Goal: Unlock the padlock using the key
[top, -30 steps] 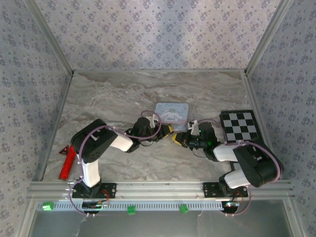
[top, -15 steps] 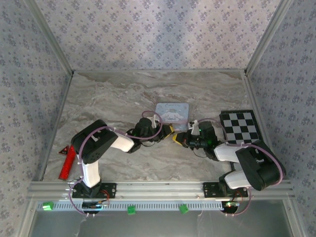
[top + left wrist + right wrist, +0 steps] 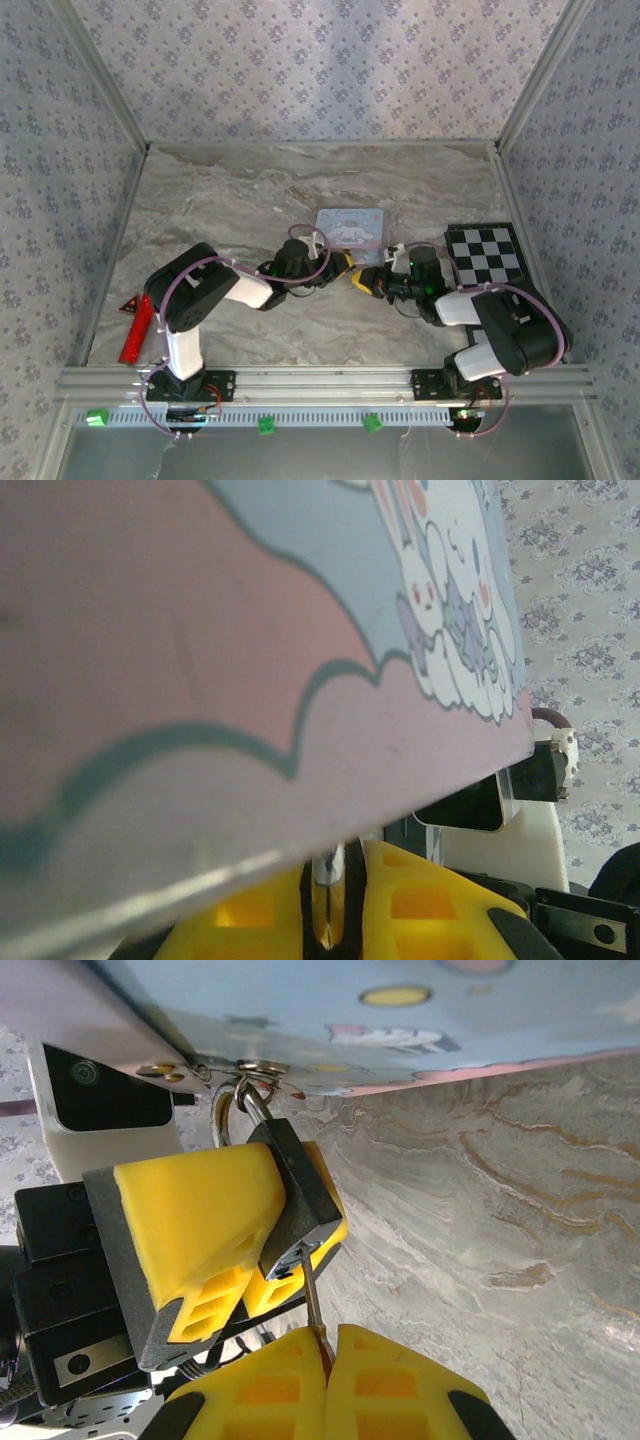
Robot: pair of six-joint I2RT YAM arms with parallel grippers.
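A dark padlock [image 3: 297, 1192] hangs by its shackle [image 3: 236, 1098] from rings on the edge of a cartoon-printed tin [image 3: 349, 227]. My left gripper [image 3: 338, 266] is shut on the padlock's body, its yellow fingers [image 3: 195, 1215] on either side. In the left wrist view a sliver of metal shows between the pads of that gripper [image 3: 335, 900]. My right gripper [image 3: 328, 1345] is shut on a thin key [image 3: 311, 1295], whose tip touches the keyhole in the padlock's silver underside. The two grippers meet just in front of the tin, the right gripper [image 3: 364, 281] on the right.
A black-and-white checkerboard [image 3: 485, 254] lies at the right, close behind the right arm. A red bar with a red triangle [image 3: 135, 323] lies near the left wall. The marble tabletop [image 3: 220, 200] is bounded by patterned walls on three sides.
The right arm has shifted slightly. Both grippers stay together in front of the tin, each keeping its grip.
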